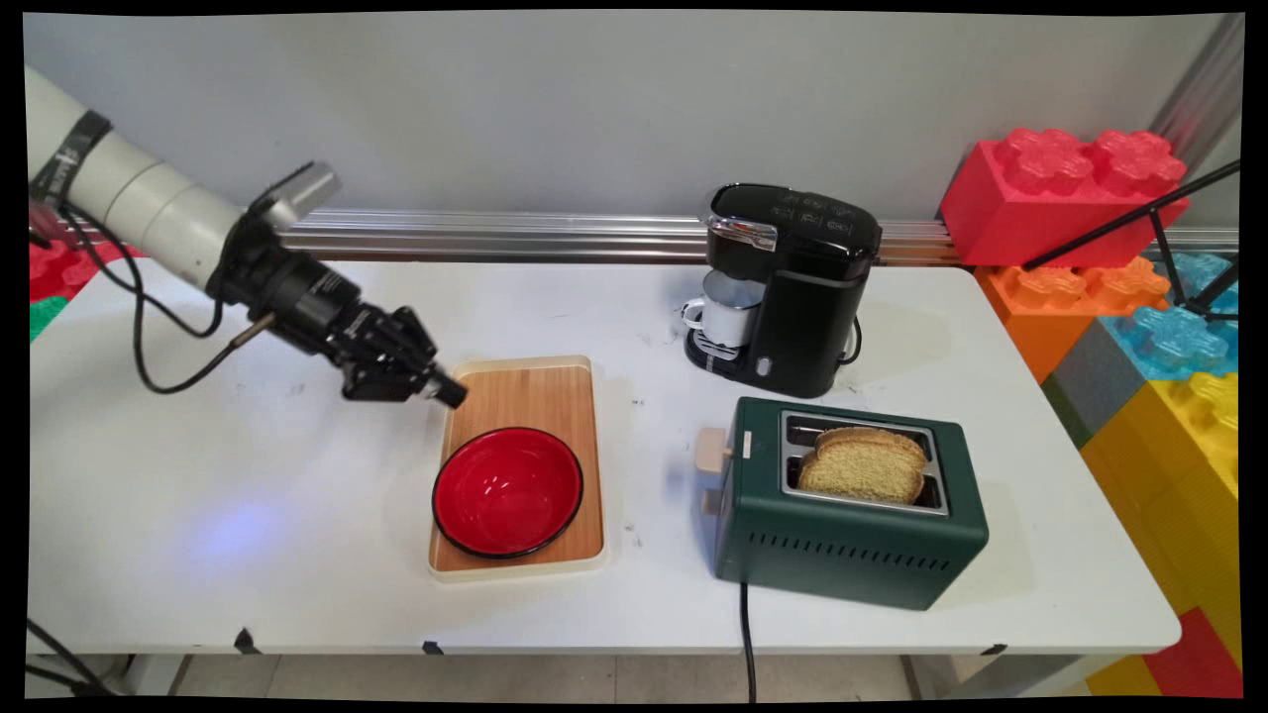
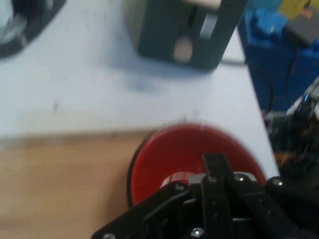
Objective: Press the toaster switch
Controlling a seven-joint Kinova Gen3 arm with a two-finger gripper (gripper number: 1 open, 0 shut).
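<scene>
Gripper [image 1: 448, 389] hangs low over the left rear corner of the wooden tray [image 1: 555, 391], tilted down toward the red bowl [image 1: 507, 492] that sits on the tray's near half. Its fingers look pressed together into one narrow tip in both views, so I read the hand as closed, with nothing in it. The bowl is empty and rests flat, its black rim just inside the tray's edges. In the hand view the bowl [image 2: 197, 154] lies straight ahead of the fingers, with the tray's wood [image 2: 60, 179] spreading to one side. Farther right on the white table [image 1: 248, 495], well apart from the tray, a green toaster [image 1: 842, 540] holds two slices of bread [image 1: 864, 465] standing up in its slots. Behind it a black coffee maker [image 1: 792, 287] has a white mug [image 1: 728, 309] set under its spout.
</scene>
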